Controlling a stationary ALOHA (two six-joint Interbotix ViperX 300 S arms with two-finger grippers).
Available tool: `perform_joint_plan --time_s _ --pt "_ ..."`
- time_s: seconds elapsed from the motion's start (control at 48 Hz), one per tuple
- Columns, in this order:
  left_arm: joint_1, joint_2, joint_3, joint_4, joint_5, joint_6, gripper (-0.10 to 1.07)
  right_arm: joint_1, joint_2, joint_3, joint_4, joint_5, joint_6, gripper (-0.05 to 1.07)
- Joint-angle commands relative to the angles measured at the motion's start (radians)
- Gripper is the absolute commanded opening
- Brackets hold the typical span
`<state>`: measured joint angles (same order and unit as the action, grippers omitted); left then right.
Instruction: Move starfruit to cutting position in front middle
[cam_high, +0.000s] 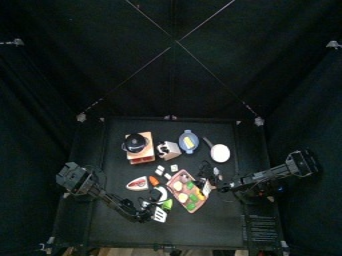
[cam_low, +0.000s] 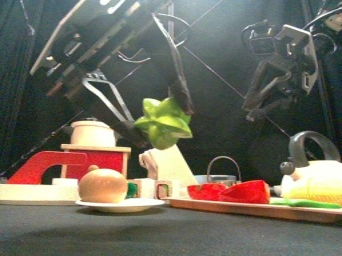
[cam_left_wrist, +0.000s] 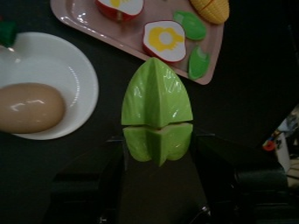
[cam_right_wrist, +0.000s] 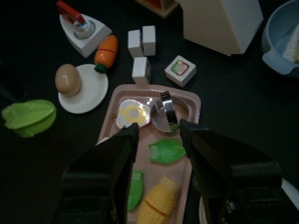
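From the top view, your left fingers (cam_high: 150, 207) sit near the bench's (cam_high: 114, 150) front edge beside the tray (cam_high: 187, 190); the starfruit is a small green shape there. In the front view, the starfruit (cam_low: 163, 120) hangs in the air, grasped between your left fingers. Your left wrist view shows it clamped between them beside the white plate (cam_left_wrist: 70, 66) with the egg (cam_left_wrist: 30, 107). Your right wrist view shows your right fingers (cam_right_wrist: 160, 140) spread wide and empty over the tray.
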<state>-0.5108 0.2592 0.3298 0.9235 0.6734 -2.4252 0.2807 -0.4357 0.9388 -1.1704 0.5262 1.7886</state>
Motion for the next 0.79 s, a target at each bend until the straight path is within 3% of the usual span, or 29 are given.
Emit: perform_joint_plan --time_s 0.0,0.229,0.771 --pt "-0.002 0.005 -0.037 0.012 0.014 -0.044 0.76 0.008 -0.015 -0.008 -0.002 0.002 -0.002 0.80" --pt "-0.025 0.043 -0.074 0.014 0.075 -0.100 0.77 0.011 -0.015 -0.009 -0.002 0.002 -0.002 0.80" --pt "-0.032 0.086 -0.100 -0.077 0.031 -0.123 0.78 0.009 -0.014 -0.009 -0.006 -0.003 0.000 0.80"
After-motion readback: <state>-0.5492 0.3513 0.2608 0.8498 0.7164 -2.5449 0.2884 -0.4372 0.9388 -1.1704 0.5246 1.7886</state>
